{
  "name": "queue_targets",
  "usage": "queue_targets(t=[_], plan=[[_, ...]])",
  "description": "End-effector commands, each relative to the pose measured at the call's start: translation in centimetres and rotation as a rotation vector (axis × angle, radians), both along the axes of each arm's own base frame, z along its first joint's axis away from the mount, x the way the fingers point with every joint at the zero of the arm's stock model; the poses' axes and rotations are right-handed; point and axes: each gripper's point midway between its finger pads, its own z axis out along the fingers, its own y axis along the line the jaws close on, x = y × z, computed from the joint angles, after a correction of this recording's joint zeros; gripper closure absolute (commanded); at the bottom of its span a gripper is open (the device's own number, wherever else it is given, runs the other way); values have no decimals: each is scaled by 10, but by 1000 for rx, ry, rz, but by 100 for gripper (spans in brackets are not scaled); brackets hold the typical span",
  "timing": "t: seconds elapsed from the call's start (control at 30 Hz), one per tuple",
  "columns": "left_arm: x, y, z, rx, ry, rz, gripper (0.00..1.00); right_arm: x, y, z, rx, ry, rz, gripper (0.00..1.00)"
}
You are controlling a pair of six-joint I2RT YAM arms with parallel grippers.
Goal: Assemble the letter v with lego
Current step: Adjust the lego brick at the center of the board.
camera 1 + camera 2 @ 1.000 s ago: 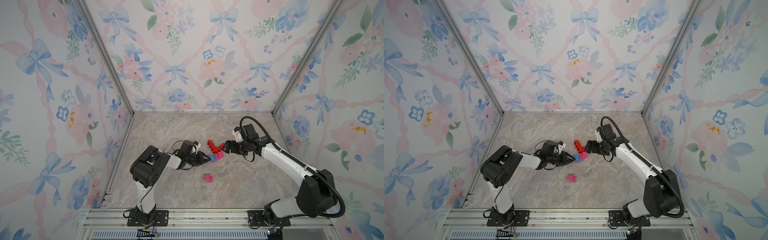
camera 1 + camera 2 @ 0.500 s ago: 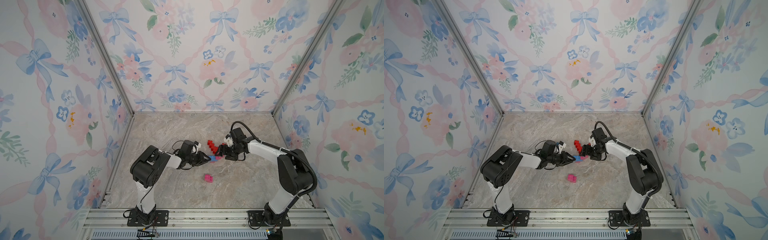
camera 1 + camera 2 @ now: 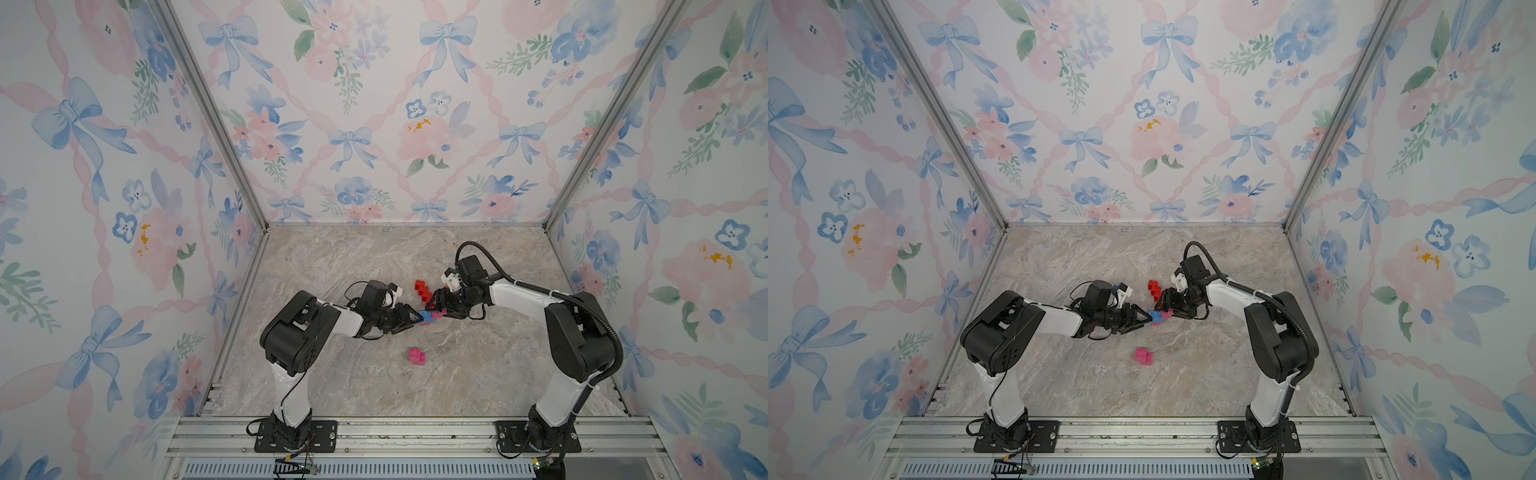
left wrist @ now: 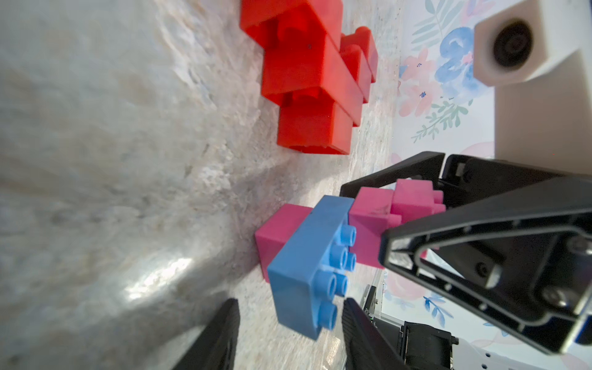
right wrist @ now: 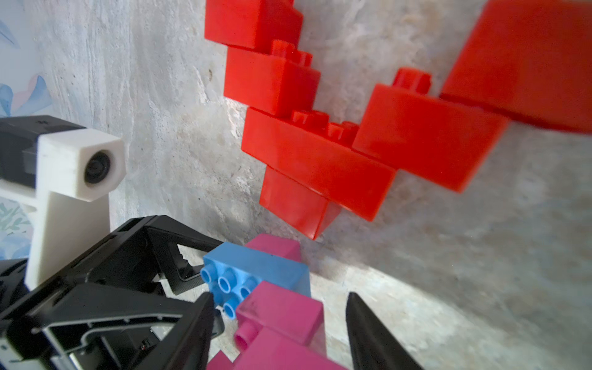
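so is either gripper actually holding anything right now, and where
Nothing looks gripped. The left gripper straddles the end of the blue brick, the right gripper straddles the pink bricks, with gaps at the fingers.

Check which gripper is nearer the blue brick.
Left. The left gripper has its fingers on either side of the blue brick, with a gap on each side. The right gripper straddles the pink bricks joined to it, just beyond.
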Motion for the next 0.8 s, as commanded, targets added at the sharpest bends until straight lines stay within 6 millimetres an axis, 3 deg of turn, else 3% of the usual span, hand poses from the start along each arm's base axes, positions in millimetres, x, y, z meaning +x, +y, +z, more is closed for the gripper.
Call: queue_targets(t=[0.0,0.5,0.77], plan=[[1,0,13,7,-45,-19,41,4,6,-1,8,-5,12,38],[0,25,37,99,-182,-44,38,-2,10,-9,-2,4,30,51],[-32,19,27,140,-222,-135,46,-4,8,-6,-16,-6,26,53]])
